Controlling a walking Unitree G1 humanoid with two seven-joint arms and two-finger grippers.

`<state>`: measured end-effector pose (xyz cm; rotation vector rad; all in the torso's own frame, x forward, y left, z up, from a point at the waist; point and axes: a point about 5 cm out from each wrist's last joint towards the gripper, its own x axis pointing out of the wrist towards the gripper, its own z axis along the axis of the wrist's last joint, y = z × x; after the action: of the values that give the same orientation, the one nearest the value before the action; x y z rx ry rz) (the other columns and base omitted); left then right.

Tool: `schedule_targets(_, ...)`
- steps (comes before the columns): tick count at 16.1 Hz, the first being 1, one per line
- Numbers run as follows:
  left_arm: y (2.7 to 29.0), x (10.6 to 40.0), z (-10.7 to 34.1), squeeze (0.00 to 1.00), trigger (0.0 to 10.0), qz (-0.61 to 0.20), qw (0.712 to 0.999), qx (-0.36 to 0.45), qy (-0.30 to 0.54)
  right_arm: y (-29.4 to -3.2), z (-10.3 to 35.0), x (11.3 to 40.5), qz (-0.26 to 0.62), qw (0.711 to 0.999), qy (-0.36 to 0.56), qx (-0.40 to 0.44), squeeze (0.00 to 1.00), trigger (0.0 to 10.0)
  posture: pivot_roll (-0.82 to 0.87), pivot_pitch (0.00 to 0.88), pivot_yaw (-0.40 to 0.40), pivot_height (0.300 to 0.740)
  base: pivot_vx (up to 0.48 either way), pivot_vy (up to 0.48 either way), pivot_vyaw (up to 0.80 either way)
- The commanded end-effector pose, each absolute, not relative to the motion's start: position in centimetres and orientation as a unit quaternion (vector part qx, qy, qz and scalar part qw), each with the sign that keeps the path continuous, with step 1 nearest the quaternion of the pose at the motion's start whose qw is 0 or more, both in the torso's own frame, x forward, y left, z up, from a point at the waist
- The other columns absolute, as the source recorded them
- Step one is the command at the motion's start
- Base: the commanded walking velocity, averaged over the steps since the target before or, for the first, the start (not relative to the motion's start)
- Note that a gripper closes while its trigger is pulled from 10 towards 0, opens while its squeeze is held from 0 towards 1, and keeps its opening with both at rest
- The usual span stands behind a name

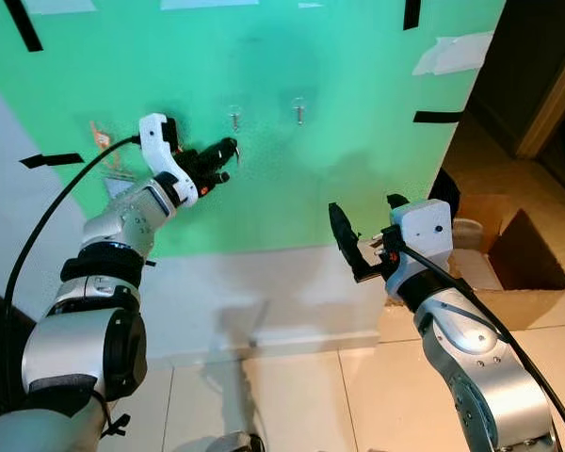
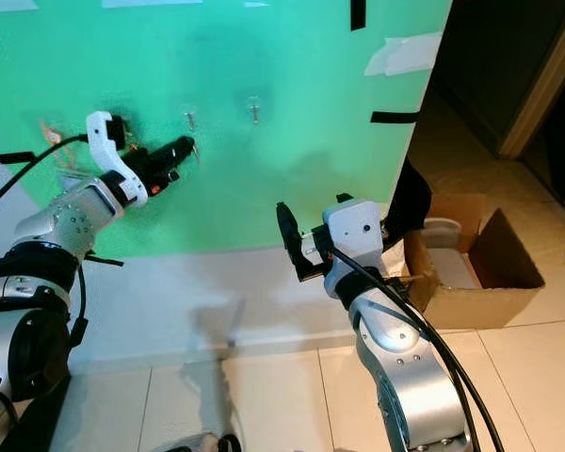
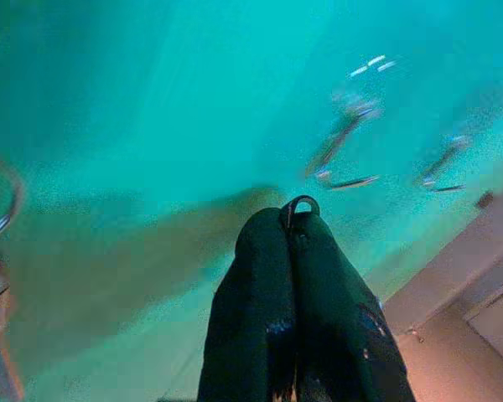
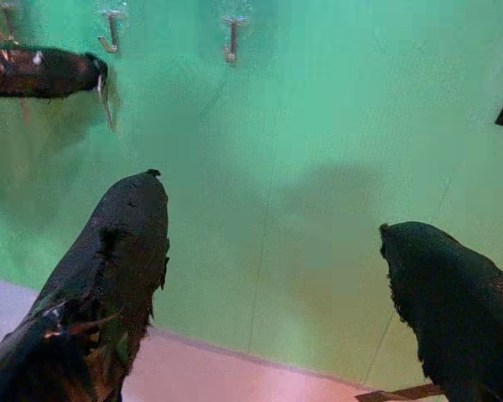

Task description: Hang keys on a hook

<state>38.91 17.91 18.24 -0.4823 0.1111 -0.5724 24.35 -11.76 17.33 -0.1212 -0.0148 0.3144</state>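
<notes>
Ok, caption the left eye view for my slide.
Left hand, shut on a key ring, reaches toward a wall hook.

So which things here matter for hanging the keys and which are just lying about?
Job:
left gripper, shut on the key ring
two wall hooks

Lying about:
cardboard box
black tape strips
right gripper, open and idle
</notes>
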Motion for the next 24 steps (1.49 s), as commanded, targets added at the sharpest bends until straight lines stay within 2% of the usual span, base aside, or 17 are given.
schedule_targets(1,18.2,38.8,18.8,0.00,10.0,-0.286,0.926,-0.243,0.040,-11.7,17.5,24.5,0.159,0.985,-0.009,-0.063,0.00,10.0,-0.15,0.000,0.099,0.740,0.000,0.000,0.00)
schedule_targets(5,18.3,38.6,19.4,0.00,10.0,-0.311,0.910,-0.272,0.031,-11.6,17.5,24.4,0.158,0.985,-0.010,-0.063,0.00,10.0,-0.15,0.000,0.102,0.740,0.000,0.000,0.00)
schedule_targets(14,17.6,38.8,20.1,0.00,10.0,-0.329,0.903,-0.276,0.029,-11.7,17.5,24.5,0.157,0.986,-0.011,-0.062,0.00,10.0,-0.15,0.000,0.105,0.740,0.000,0.000,0.00)
schedule_targets(24,18.1,39.3,20.1,0.00,10.0,-0.294,0.916,-0.270,0.034,-11.5,17.5,24.6,0.159,0.985,-0.011,-0.062,0.00,10.0,-0.15,0.000,0.104,0.740,0.000,0.000,0.00)
